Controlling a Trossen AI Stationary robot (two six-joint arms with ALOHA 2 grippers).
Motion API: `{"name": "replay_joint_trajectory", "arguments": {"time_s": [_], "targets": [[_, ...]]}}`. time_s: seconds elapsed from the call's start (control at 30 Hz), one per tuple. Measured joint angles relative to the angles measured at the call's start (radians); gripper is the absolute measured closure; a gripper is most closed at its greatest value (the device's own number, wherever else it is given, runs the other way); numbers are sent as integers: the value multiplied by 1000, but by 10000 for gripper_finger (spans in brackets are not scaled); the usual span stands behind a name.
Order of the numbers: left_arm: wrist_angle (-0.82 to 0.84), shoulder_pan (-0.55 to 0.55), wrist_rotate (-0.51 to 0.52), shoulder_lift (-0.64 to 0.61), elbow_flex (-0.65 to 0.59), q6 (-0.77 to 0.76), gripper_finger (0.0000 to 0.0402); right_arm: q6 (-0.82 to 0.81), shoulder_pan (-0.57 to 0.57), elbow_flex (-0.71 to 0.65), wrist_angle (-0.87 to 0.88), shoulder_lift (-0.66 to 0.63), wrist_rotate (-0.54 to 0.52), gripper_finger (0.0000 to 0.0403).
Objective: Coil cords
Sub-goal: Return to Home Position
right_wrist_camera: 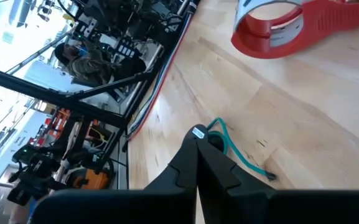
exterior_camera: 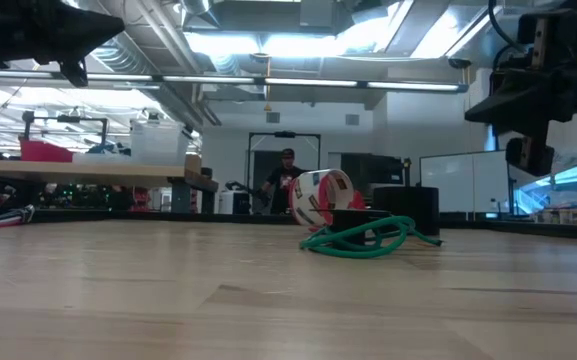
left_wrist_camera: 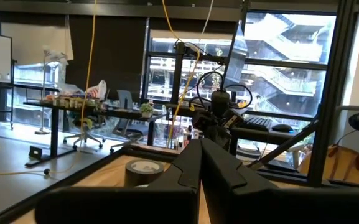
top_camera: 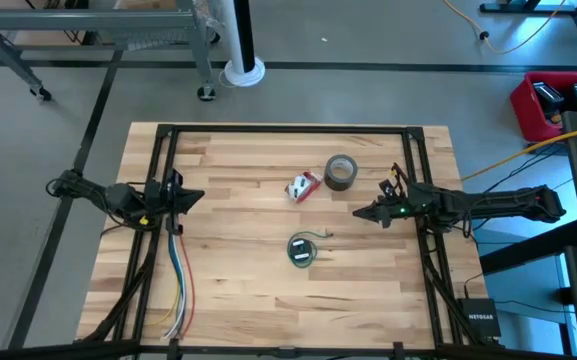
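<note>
A: That right gripper (right_wrist_camera: 196,135) fills the near view. Fingers pressed tight together, nothing btwn them?

B: Yep, clenched on nothing. It hangs over the right side of the tabletop (top_camera: 268,310). Left gripper (top_camera: 194,197) is the same, closed & empty, over by the left rail.

A: And the cord?

B: The cord (top_camera: 301,250) lies coiled flat mid-tabletop, toward the front edge. It's apart from both grippers, nearer the right one. The red tape dispenser (top_camera: 304,186) & grey tape roll (top_camera: 341,172) sit behind it, not touching it.

A: So the coiling looks done, just the go-home bit left?

B: I'd say so. To do it well, imo, the right arm should go up first, then pull back. A loose end of the cord pokes out toward that side. Snag it & the bundle prob drags or unwinds. Keep both grippers closed so no fingertip hooks a loop. The left arm is well clear of the coil. It only needs to tuck in w/o brushing the coloured wires (top_camera: 176,285) along its rail.
</note>
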State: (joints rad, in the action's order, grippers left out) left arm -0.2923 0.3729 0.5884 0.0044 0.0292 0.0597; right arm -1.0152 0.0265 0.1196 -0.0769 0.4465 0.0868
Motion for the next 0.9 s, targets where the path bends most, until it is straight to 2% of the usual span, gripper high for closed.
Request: {"name": "replay_joint_trajectory", "arguments": {"time_s": [0.27, 0.6, 0.9], "targets": [[74, 0, 0, 0, 0, 0, 401, 0, 0, 0, 8, 1, 0, 397], [278, 0, 0, 1, 1, 0, 402, -1, 0, 0, 29, 1, 0, 397], [278, 0, 0, 0, 1, 0, 401, -1, 0, 1, 44, -59, -1, 397]]}}
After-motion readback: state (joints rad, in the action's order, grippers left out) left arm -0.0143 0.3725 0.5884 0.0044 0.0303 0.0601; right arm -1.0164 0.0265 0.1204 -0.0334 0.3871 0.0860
